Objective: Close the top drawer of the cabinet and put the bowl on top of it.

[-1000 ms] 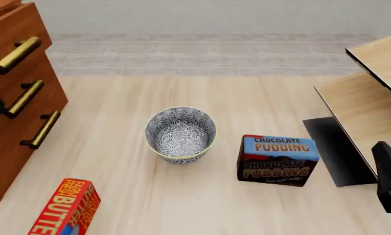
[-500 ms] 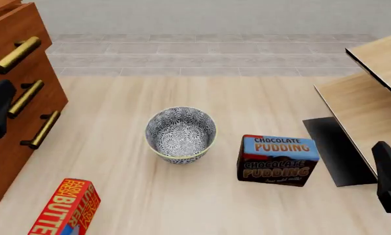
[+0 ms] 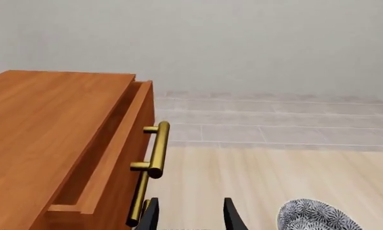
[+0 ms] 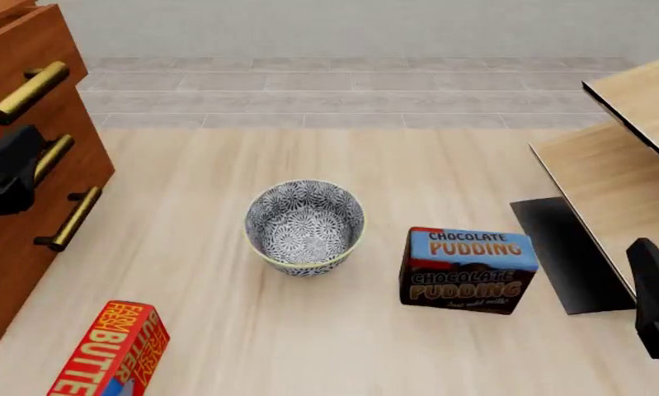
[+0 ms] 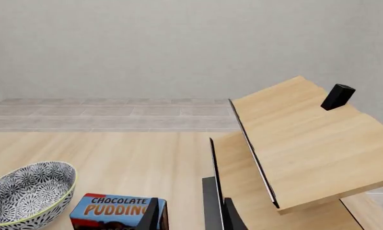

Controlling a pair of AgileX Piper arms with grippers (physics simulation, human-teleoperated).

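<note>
The cabinet (image 4: 21, 165) stood at the table's (image 4: 197, 247) 9 o'clock edge, and its top drawer (image 3: 124, 143) was pulled out, a gap showing between the drawer front and the cabinet top; what lay inside could not be seen. The left gripper (image 4: 10, 169) hung in front of the drawer handles, touching nothing, its fingers parted in the left wrist view. The bowl (image 4: 305, 226) sat upright near the table's middle with nothing in it, bare wood all round it. At the bowl's 3 o'clock, apart from it, stood a box (image 4: 468, 270) reading "CHOCOLATE PUDDING". At the bowl's 7 o'clock, at the near edge, lay a red carton (image 4: 111, 351) lettered "BUTTER" and "FARM FRESH". A pale shelf unit (image 4: 626, 157) filled the 3 o'clock side. The right gripper (image 4: 657, 301) hovered low at 4 o'clock beside it, fingers apart and holding nothing.
</note>
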